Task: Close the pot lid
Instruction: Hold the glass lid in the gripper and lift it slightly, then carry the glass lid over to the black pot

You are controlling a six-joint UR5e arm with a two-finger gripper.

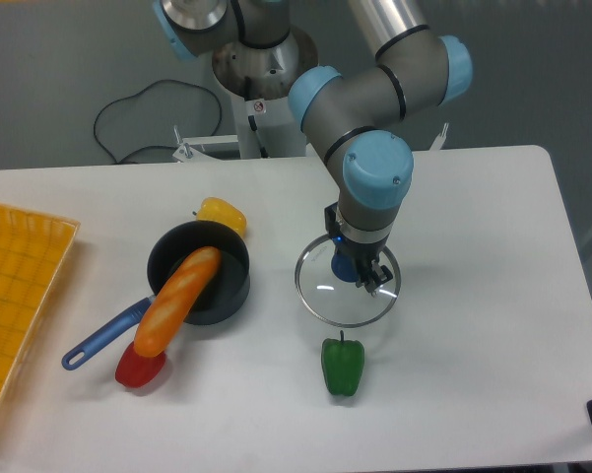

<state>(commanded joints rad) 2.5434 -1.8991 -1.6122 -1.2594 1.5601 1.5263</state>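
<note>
The pot point(222, 296) is a dark round saucepan with a long blue handle point(103, 340), left of the table's centre. An orange bread loaf point(177, 301) lies slanted in it and sticks out over the front-left rim. The pot lid point(325, 296), a clear glass disc with a metal rim, is held up in my gripper above the table to the pot's right. My gripper point(369, 276) points straight down onto the lid's middle, right at its blue knob point(344, 266). The fingers are against the knob, and the gap between them is hidden.
A yellow pepper point(222, 213) sits just behind the pot. A red pepper point(140, 368) lies under the loaf's front end, beside the handle. A green pepper point(343, 366) stands just in front of the lid. An orange mesh tray point(15, 296) lines the left edge.
</note>
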